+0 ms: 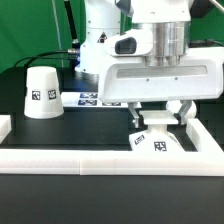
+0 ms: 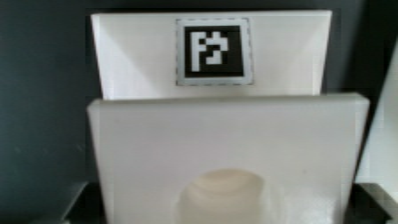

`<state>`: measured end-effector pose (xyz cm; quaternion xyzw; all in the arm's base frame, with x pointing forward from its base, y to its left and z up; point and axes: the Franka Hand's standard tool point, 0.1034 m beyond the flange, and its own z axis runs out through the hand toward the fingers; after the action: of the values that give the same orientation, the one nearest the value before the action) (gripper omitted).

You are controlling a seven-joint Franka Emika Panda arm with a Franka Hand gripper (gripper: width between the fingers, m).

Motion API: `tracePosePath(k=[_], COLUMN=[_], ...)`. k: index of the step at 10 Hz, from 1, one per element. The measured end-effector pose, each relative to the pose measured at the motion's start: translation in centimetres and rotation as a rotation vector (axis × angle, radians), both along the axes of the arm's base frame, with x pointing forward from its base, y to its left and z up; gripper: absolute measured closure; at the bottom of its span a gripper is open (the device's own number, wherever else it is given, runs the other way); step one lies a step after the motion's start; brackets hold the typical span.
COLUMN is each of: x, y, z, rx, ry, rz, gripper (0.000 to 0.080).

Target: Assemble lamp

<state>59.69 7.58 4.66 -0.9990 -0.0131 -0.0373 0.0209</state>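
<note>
**A:** Where is the matte white truncated-cone lamp shade (image 1: 40,92)?

**B:** It stands upright on the dark counter (image 1: 40,138), wide end down, toward the exterior view's left. Two black-and-white square tags face the camera. It is well apart from the other part.

**A:** And the small, blocky, white square lamp base (image 1: 153,141)?

**B:** It stands upright toward the exterior view's right, between the gripper's fingers, with a corner turned to the camera and two tagged faces showing. The wrist view shows one tagged face of it (image 2: 210,55) behind a plain white face.

**A:** The ball-topped bulb?

**B:** It is behind the gripper's right finger in the exterior view.
</note>
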Motion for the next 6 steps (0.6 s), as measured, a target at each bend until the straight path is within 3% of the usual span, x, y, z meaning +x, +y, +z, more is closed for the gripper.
tracePosePath(k=[4,6], x=[2.0,2.2], y=[1.6,2.1], z=[0.0,0.0], rx=[0.011,0.012], ry=[-0.025,-0.025], rz=[-0.052,-0.047], gripper=[0.0263,0.0263])
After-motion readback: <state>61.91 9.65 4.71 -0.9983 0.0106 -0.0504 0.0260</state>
